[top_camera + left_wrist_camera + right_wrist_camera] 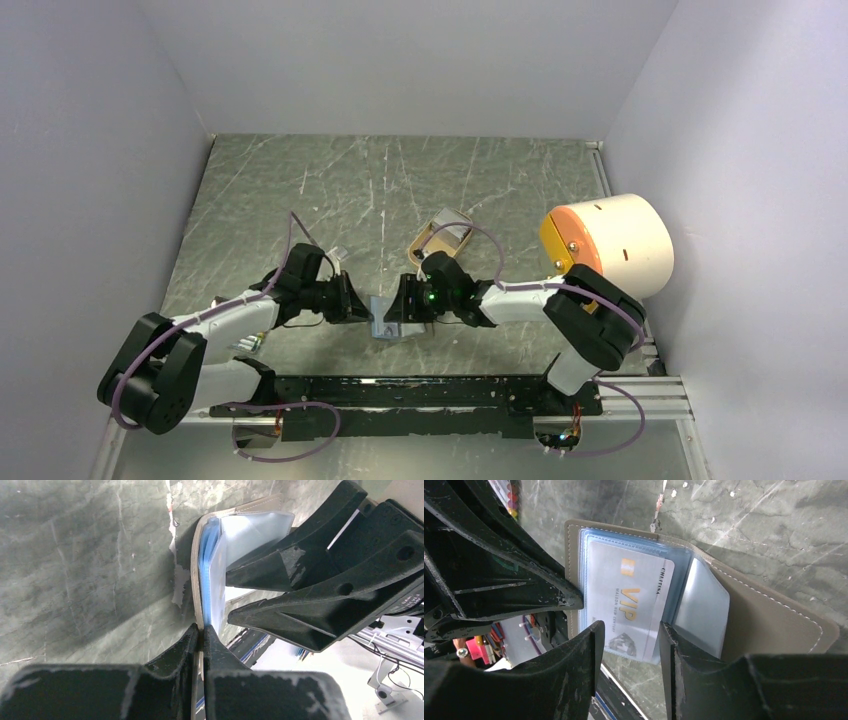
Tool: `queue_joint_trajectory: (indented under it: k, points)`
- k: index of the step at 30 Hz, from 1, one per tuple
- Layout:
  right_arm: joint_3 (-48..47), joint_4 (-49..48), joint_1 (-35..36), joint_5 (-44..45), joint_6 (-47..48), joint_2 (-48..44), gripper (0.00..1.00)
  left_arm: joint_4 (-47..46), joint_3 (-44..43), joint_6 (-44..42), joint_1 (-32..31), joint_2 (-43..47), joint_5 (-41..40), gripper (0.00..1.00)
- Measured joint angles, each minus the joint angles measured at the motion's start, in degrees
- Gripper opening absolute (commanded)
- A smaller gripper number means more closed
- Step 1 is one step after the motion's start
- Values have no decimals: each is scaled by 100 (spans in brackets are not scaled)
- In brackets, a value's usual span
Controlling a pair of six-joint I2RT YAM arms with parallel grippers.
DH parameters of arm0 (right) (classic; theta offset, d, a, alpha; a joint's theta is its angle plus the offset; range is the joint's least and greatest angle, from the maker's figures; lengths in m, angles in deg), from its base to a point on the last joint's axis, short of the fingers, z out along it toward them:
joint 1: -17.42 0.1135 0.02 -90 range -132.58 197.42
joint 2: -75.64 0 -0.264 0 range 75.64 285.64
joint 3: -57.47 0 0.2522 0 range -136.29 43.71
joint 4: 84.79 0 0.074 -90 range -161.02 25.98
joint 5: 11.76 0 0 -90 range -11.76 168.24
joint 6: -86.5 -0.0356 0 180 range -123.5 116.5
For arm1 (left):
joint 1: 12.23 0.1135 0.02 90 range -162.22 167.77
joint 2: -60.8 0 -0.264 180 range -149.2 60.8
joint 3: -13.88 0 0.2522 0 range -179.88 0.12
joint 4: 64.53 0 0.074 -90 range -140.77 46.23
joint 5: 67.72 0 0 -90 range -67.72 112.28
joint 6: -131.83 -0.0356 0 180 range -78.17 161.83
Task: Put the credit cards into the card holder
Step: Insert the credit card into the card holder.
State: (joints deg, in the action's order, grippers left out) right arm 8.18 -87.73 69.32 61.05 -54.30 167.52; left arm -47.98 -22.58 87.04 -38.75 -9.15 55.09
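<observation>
**Wallet held open between both arms, card at its sleeves**

The small grey-olive fold-over card holder sits between the two arms near the front middle of the grey marbled bench. It is open, and its bluish clear plastic sleeves are fanned out. It stands tilted off the bench surface rather than lying flat.

The left tool is fully closed, with its two fingers pinched together on the edge of the card holder's cover.

A thin white credit card with gold "VIP" lettering lies against the sleeves. Its far end is among the sleeves and so is its near end.

The right tool faces the left one from the other side. Its fingers are partly apart and straddle the near end of the card. The wrist views do not show whether they actually press on the card's edges or only frame it.

Farther back on the bench, well apart from the card holder, lies a tan oval plastic tray. A big cream cylinder with an orange face rests at the right side, near the wall.
</observation>
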Motion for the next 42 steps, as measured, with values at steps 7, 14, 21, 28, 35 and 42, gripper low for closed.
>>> queue_joint_trajectory:
  k: [7, 14, 21, 28, 35, 42]
  points:
    - [55, -131, 2, -22, -39, 35, 48, -146, 4, 79, 0, 76, 175, 9]
    - [195, -487, 4, -96, -133, 52, 51, -295, 48, 175, 0, 251, 280, 9]
    - [431, -789, 4, -125, -219, -48, 56, -433, 105, 291, 0, 247, 378, 9]
    - [710, -1309, 9, -240, -365, -76, 65, -461, 105, 369, 0, 247, 398, 9]
    - [710, -1464, 7, -317, -415, -70, 67, -540, 105, 479, 0, 271, 466, 9]
    - [710, -1506, 7, -319, -426, -33, 58, -645, 107, 538, 0, 129, 509, 9]
